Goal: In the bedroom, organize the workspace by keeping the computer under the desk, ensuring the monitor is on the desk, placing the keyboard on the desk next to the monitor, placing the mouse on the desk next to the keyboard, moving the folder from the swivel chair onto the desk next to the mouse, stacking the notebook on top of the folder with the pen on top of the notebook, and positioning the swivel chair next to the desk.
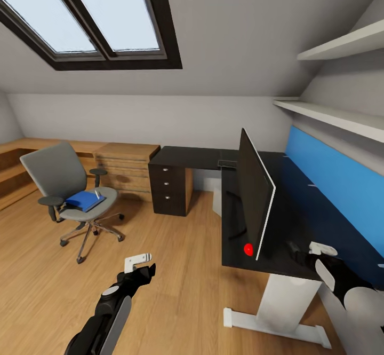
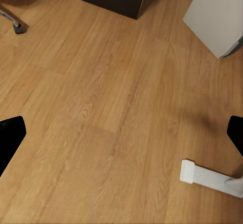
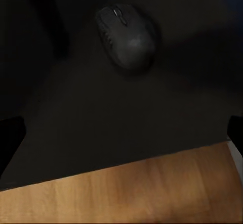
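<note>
Right wrist view: the mouse (image 3: pixel 126 38) lies on the black desk (image 3: pixel 101 133) near its edge, to the right of the monitor (image 1: pixel 256 195). My right gripper (image 3: pixel 124 133) hovers above, fingers spread wide. I judge it light, rigid, slick-shelled; pinch across its flanks.

I see a wooden floor (image 1: pixel 176 269), a skylight (image 1: pixel 90 18) in the sloped ceiling, white shelves (image 1: pixel 341 115), a blue wall panel (image 1: pixel 341 179) and a wooden drawer unit (image 1: pixel 125 165).
</note>
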Motion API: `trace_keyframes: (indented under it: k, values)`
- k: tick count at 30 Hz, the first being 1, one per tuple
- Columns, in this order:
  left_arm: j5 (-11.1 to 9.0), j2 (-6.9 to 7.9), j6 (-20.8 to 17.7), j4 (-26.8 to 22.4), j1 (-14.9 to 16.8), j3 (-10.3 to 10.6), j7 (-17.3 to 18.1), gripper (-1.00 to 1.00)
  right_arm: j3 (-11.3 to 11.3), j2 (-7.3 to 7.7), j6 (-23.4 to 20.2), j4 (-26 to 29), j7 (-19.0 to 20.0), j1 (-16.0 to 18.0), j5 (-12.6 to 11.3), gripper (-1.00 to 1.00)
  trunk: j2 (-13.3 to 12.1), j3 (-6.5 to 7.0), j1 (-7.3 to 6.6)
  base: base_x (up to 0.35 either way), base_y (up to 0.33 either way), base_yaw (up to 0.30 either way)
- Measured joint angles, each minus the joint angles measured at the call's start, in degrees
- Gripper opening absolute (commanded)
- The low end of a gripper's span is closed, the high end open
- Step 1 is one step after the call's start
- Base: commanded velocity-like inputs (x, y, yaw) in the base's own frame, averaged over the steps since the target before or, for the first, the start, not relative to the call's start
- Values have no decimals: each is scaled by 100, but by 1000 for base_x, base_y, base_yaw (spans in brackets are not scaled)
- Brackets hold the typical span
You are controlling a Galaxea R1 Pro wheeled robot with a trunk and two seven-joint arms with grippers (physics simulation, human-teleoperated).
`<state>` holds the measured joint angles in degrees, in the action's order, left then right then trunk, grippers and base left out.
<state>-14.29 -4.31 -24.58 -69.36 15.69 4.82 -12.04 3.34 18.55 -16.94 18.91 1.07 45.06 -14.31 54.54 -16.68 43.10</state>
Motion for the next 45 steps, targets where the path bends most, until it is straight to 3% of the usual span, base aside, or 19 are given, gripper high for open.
trace_keyframes:
  k: [15,22,32,45]
  values:
    - [12,-1,8,182,0,0,4,100,0,2,-74,15,16,9,-2,100,-1,0,1,132,-78,0]
    - [10,-1,67,185,0,-1,8,100,0,96,-86,20,637,9,18,100,-1,0,2,1,0,0]
    - [6,-2,337,192,0,4,7,100,3,215,-95,18,846,9,9,100,-1,0,2,0,-1,0]
    - [4,-2,356,194,0,0,11,100,4,230,-269,25,965,9,1,100,-1,0,1,80,-88,0]
